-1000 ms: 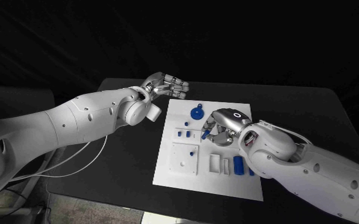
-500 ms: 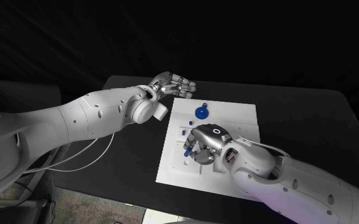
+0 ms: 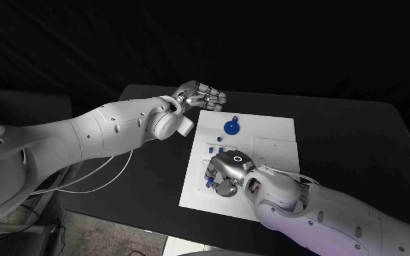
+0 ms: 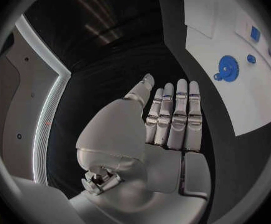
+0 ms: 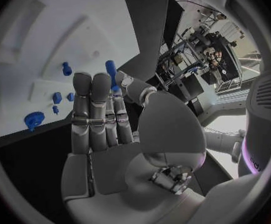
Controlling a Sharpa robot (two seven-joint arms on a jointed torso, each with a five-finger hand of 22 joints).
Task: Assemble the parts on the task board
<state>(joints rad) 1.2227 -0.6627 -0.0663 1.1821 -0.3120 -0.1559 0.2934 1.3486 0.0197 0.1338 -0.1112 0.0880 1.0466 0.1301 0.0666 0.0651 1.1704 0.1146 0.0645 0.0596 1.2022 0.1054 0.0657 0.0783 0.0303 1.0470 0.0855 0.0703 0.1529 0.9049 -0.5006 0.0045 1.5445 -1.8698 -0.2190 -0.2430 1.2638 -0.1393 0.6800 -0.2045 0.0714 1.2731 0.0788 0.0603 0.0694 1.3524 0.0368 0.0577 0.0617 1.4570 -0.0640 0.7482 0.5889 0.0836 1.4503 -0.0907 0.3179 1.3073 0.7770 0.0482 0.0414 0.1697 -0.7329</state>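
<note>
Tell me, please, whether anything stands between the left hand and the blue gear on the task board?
Nothing visible does. The left hand hovers open over the black table beside the task board, and the blue gear lies in the open.

Task board (image 3: 269,134): white rectangular plate lying flat in the middle of the black table.
Gear (image 3: 230,127): blue, round, flat on the board's far end.
Small parts (image 3: 218,148): blue pieces near the board's middle.
Peg (image 5: 111,68): blue cylinder.
</note>
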